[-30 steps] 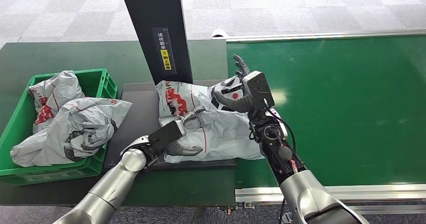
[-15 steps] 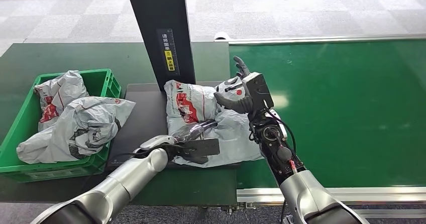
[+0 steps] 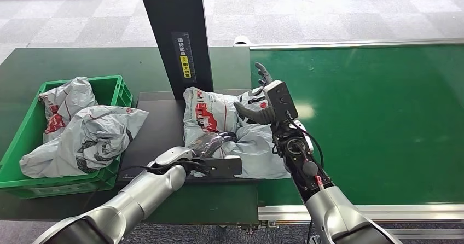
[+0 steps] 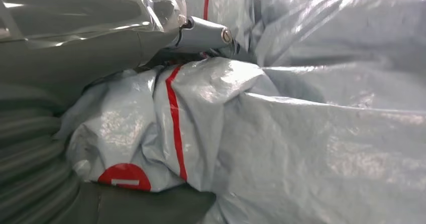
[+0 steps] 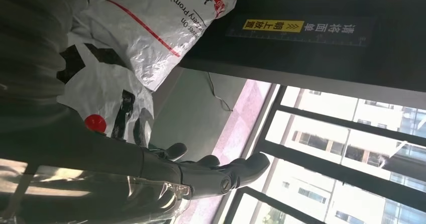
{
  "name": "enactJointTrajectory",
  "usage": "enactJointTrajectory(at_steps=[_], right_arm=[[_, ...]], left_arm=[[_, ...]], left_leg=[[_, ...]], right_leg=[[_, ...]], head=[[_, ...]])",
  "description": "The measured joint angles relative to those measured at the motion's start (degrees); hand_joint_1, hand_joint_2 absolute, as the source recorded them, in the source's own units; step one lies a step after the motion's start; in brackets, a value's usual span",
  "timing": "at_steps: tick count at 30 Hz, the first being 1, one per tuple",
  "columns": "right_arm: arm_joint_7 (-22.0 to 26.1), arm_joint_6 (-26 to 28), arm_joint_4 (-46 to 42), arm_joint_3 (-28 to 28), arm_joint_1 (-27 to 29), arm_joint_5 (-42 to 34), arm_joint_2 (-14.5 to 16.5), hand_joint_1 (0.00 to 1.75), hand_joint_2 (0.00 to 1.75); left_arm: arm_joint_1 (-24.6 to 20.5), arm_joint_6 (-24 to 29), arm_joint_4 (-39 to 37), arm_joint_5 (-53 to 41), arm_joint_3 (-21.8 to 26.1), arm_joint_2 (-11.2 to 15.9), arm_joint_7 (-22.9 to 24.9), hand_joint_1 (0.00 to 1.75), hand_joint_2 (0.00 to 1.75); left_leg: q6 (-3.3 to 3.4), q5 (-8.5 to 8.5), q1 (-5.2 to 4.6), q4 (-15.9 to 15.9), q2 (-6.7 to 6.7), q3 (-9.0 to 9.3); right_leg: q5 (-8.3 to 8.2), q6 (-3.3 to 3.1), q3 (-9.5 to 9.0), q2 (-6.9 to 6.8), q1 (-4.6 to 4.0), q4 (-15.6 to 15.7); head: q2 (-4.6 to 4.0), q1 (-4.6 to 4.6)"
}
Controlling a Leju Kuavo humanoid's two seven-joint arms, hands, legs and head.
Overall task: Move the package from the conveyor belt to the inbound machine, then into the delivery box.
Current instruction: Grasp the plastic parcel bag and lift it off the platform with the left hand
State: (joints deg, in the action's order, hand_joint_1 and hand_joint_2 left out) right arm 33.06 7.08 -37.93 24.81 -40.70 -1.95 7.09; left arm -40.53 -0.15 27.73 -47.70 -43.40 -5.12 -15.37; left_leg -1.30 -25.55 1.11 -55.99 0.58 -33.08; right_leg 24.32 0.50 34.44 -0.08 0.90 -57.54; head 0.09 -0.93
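The package (image 3: 219, 118), a crumpled grey plastic mailer with red print, lies on the dark platform (image 3: 153, 126) of the inbound machine at the foot of its black column (image 3: 178, 36). My left hand (image 3: 208, 144) is at the package's near edge. In the left wrist view a fold of the package (image 4: 211, 113) bulges between the thumb (image 4: 201, 33) and the dark fingers (image 4: 150, 206), so the hand grips it. My right hand (image 3: 258, 99) stands at the package's right end with its fingers (image 5: 226, 176) spread and raised, holding nothing.
A green crate (image 3: 119, 93) at the left holds two more grey mailers (image 3: 82, 137). The green conveyor belt (image 3: 372, 118) runs off to the right of the platform, with a metal rail (image 3: 383, 210) along its near side.
My left arm has swung right and turned, bringing its hand in against the package's near edge and closing on a fold. The right hand has stayed put. The camera has shifted slightly.
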Motion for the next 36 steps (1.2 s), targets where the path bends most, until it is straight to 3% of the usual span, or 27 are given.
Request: enactJointTrajectory(at_steps=[6,15,20,24,28,36], right_arm=[[-1.4,-0.2,-2.4,-0.3,1.4,0.6,-0.7,0.0,1.75],[-1.4,-0.5,-3.0,-0.6,1.7,0.5,-1.0,0.0,1.75],[-1.1,-0.5,-3.0,-0.5,1.6,-0.1,-1.0,0.0,1.75],[-0.7,-0.4,-2.8,-0.5,0.9,-0.9,-1.0,0.0,1.75],[0.1,0.0,-2.1,-0.5,0.3,-2.0,-1.0,0.0,1.75],[0.9,0.4,-0.5,-0.1,-0.1,-3.1,-1.0,0.0,1.75]], left_arm=[[4.3,12.4,3.6,3.7,3.7,0.0,-3.2,1.75,1.75],[7.5,18.9,7.4,7.9,9.4,0.0,-6.7,1.75,1.75],[8.9,26.1,10.0,14.3,12.8,-0.1,-13.9,1.75,1.75],[10.2,32.8,12.8,21.8,16.2,-0.5,-20.3,1.74,0.0],[11.6,38.3,16.5,31.4,19.3,-0.4,-24.1,1.73,0.0],[13.8,39.8,23.1,36.1,22.4,0.8,-24.4,1.74,0.0]], left_leg=[[-0.01,-0.01,0.01,0.0,-0.1,-0.32],[-0.01,-0.01,0.01,0.0,-0.13,-0.6],[-0.01,-0.01,0.01,0.0,-0.16,-0.67],[-0.01,-0.01,0.01,0.0,-0.19,-0.69],[-0.01,-0.02,0.01,0.0,-0.18,-0.72],[-0.01,-0.02,0.01,0.0,-0.15,-0.75]], right_leg=[[0.0,0.0,0.4,0.06,-0.01,0.0],[0.0,0.0,0.67,0.07,-0.01,0.0],[0.0,0.0,0.73,0.08,-0.01,0.0],[0.0,0.0,0.76,0.09,-0.01,0.0],[0.0,0.0,0.77,0.09,-0.01,0.0],[0.0,0.0,0.79,0.09,-0.01,0.0]], head=[[0.0,-0.01],[0.0,0.01],[0.0,-0.01],[0.0,-0.01],[0.0,-0.01],[0.0,0.01]])
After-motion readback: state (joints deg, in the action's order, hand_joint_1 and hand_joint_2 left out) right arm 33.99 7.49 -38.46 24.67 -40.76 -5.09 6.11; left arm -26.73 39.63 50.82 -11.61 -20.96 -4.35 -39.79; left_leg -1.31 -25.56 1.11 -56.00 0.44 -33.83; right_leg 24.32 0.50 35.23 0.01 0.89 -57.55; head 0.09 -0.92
